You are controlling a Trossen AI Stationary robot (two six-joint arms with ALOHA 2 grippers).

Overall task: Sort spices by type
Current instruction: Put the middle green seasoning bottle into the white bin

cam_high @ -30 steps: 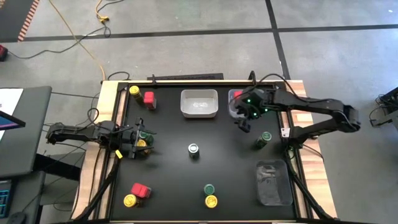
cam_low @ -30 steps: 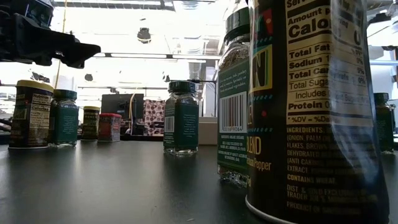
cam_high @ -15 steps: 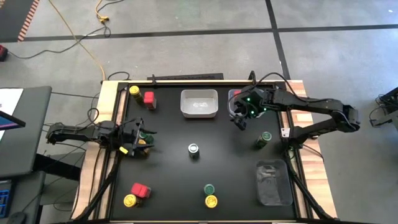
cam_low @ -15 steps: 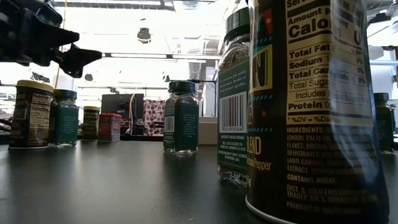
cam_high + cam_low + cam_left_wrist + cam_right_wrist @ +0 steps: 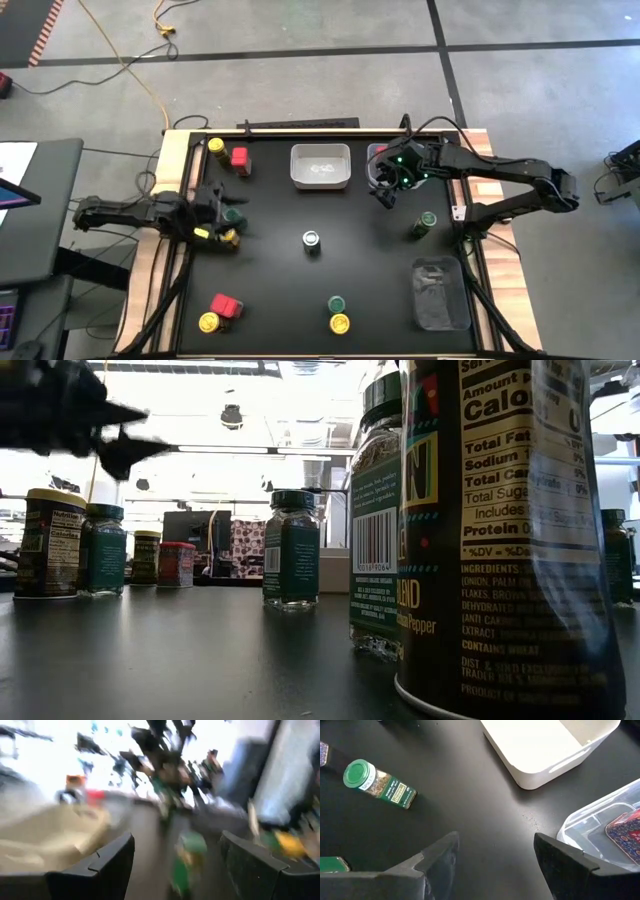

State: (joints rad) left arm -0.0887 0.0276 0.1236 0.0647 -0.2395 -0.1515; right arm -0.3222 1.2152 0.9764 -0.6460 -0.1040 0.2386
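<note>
My left gripper (image 5: 218, 214) is open and empty at the table's left side, above a green-lidded jar (image 5: 233, 214) and a yellow-lidded jar (image 5: 230, 237). Its blurred wrist view shows the green jar (image 5: 186, 861) ahead between the fingers and the yellow lid (image 5: 287, 845) beside it. My right gripper (image 5: 384, 192) is open and empty above bare table, next to a clear bin (image 5: 378, 158) holding a red box (image 5: 626, 831). Other jars stand upright: a silver-lidded one mid-table (image 5: 312, 239) and a green one at the right (image 5: 425, 222).
A white bin (image 5: 320, 166) stands at the far middle. A yellow jar (image 5: 215, 146) and a red box (image 5: 240, 158) are far left. A red box (image 5: 226, 304) and a yellow jar (image 5: 208, 322) are near left. A green jar (image 5: 336, 303) and a yellow jar (image 5: 340, 323) are near middle. A clear bin (image 5: 440, 292) is near right.
My left gripper has drawn back a little from over the two jars, toward the table's far edge, and has turned; it is in fast motion now. My right gripper has barely moved. No jar has moved.
</note>
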